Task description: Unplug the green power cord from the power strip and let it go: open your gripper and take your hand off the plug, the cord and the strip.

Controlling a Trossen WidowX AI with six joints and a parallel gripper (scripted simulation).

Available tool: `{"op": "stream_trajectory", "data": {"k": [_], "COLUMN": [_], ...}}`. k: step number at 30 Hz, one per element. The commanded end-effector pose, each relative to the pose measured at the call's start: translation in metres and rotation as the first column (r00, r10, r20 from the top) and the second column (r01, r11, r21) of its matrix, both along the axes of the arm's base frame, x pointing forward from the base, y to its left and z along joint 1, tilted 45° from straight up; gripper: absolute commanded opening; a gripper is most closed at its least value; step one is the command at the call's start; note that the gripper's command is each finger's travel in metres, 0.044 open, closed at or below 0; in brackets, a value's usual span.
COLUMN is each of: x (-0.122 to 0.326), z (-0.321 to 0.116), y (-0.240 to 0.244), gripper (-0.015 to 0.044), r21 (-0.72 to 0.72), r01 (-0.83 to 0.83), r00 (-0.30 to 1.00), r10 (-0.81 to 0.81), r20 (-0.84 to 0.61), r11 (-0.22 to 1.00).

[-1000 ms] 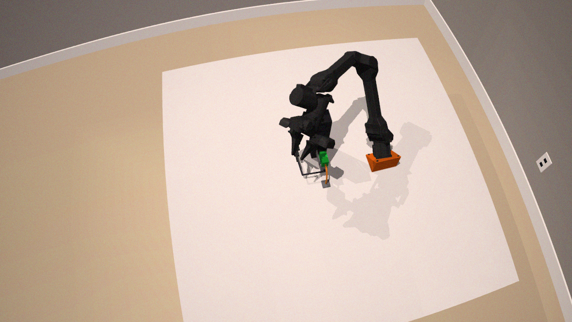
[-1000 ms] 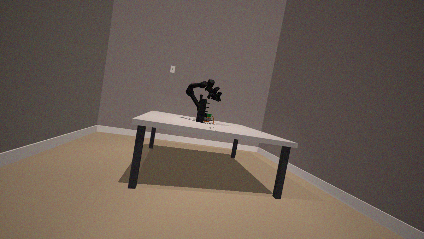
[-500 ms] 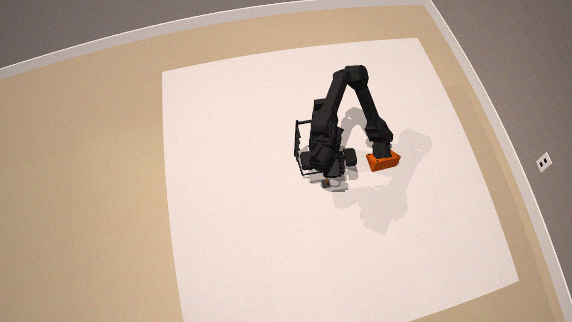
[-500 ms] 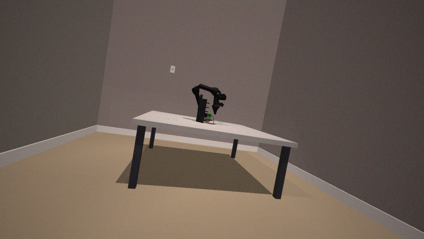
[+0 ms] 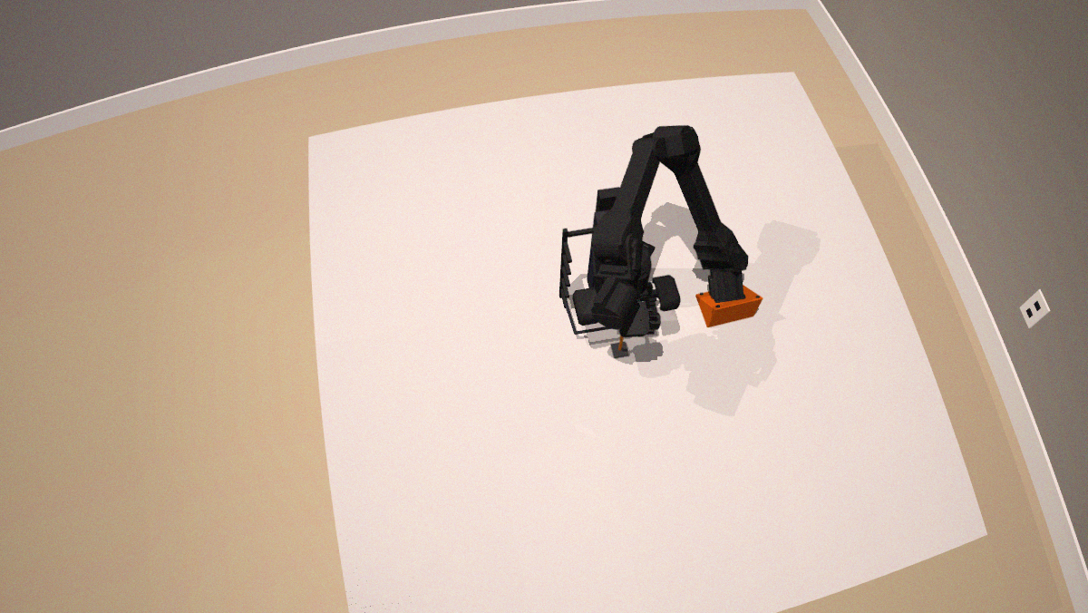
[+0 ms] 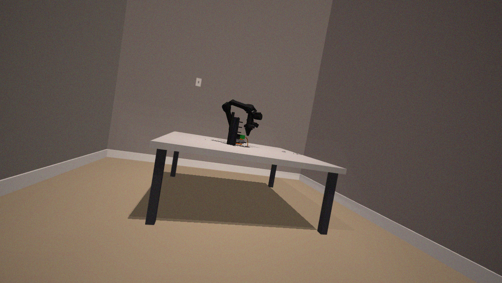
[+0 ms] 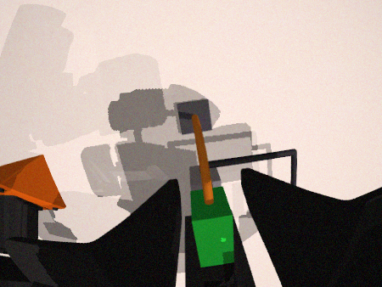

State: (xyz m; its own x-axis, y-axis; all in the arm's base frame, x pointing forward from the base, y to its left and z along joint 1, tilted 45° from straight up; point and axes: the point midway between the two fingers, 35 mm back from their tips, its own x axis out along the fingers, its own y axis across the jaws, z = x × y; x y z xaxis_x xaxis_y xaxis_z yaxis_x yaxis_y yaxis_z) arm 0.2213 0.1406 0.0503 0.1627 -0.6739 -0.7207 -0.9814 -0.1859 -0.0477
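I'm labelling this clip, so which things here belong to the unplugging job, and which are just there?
Belongs to the job:
green plug
orange cord
power strip
gripper, jaws apart, astride the plug

Just there:
orange arm base
table
wall outlet

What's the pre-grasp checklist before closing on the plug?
1. Jaws apart, nothing held: ok; the gripper stands partly open.
2. Plug between the jaws: ok in the wrist view, gaps on both sides.
3. Plug seated in the strip: cannot tell; the socket is hidden.
4. Cord out of the jaws' path: ok; it runs away from the plug to a grey block.
5. Jaws low enough to grip the plug: cannot tell; the arm covers it from the top.
6. Arm off the strip: cannot tell.
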Motion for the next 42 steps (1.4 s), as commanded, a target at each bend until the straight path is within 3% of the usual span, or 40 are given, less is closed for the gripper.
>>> {"op": "stream_trajectory", "data": {"k": [1,20,38,42], "x": [0.001,0.003,0.005,0.006], "z": [0.004,0.025,0.017,0.018], "y": [-0.005,-0.027,-0.036,-0.033], "gripper": [0.0160,0.0160,0.0160,0.0055], "r21": [-0.008,-0.009,-0.010,-0.003], "r01": [-0.003,-0.003,-0.003,0.001], "r00": [1.000,1.000,1.000,1.000], "r10": [0.003,0.003,0.003,-0.001], "r20": [-0.003,-0.003,-0.003,0.000], "r11": [1.000,1.000,1.000,1.000]}}
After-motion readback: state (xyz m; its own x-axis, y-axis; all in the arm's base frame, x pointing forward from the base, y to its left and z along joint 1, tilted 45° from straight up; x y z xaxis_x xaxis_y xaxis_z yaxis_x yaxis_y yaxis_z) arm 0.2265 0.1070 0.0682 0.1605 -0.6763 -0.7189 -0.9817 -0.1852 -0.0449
